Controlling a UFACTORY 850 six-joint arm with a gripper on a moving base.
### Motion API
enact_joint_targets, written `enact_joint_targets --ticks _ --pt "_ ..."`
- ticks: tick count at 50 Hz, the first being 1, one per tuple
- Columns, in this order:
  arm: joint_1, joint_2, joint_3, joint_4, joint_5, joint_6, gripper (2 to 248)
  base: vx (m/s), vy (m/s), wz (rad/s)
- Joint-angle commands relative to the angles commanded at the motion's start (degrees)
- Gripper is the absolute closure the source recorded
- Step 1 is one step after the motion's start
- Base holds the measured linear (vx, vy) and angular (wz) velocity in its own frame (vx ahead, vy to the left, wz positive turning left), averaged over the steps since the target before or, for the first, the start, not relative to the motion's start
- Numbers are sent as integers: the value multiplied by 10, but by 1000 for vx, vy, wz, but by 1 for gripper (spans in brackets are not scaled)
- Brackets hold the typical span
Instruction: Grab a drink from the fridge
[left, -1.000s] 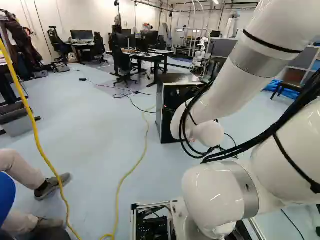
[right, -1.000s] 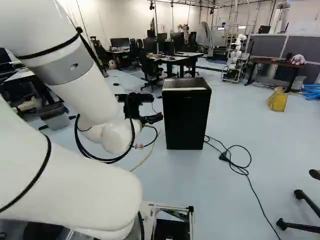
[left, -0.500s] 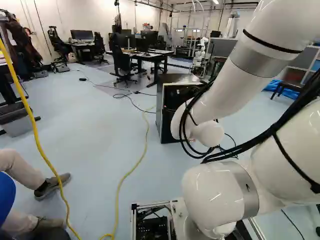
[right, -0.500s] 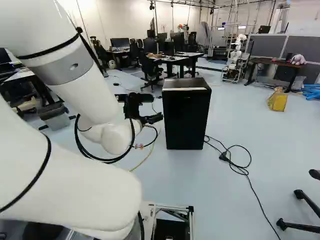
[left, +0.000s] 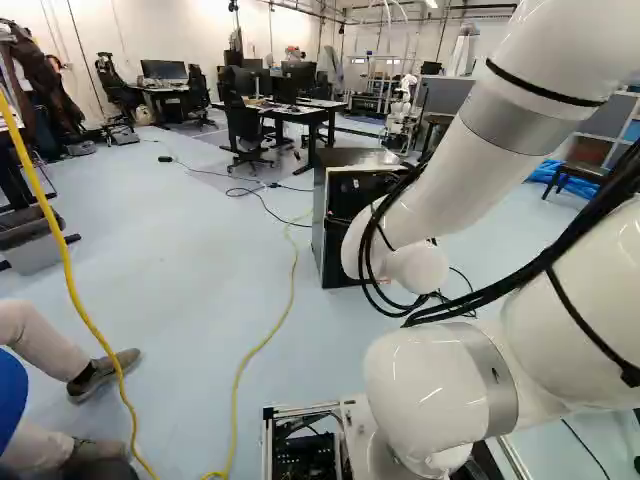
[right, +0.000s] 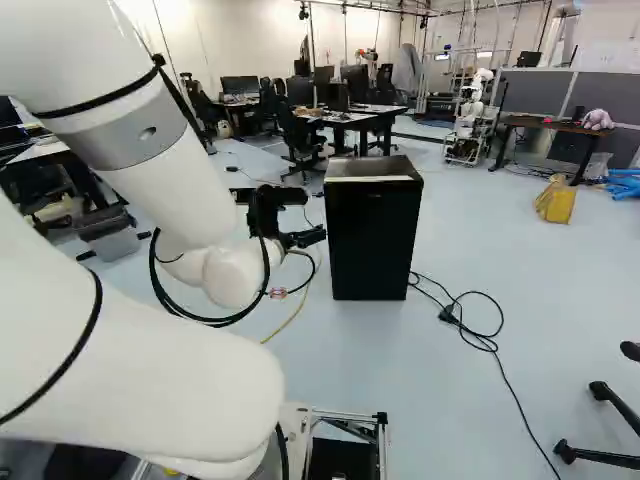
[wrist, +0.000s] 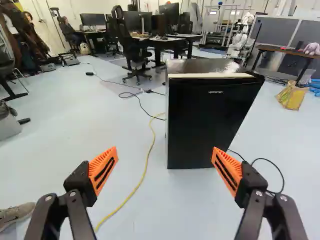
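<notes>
My gripper (right: 312, 237), black with two fingers and orange pads (wrist: 103, 170), is open: in the wrist view its fingers stand wide apart with nothing gripped between them. It extends from my white, round-jointed arm (right: 175, 185), at the left of the right base view. The task's fridge (right: 374, 240), a small box-shaped appliance with a glossy black front, a flat dark top and a pale strip along the upper front edge, stands upright on the pale blue floor (left: 180, 250). It lies ahead of my gripper, beyond the fingertips and apart from both. The fridge's front hides its interior from me. A yellow cable (left: 268, 340) curves along the floor towards the fridge's base; in the wrist view it passes between my fingers, lying beyond them. A black looped cable (right: 478, 334) lies just beside the fridge, on its right in the right base view. Farther back stand a black wheeled office chair (right: 298, 140) and a dark-topped desk (right: 352, 118) bearing monitors. Well apart, a crumpled yellow bag (right: 555, 203) rests on the floor.
</notes>
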Motion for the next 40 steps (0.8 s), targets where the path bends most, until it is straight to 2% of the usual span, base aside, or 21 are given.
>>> enact_joint_targets --ticks 40 --pt "0 0 0 0 0 0 3 97 3 -4"
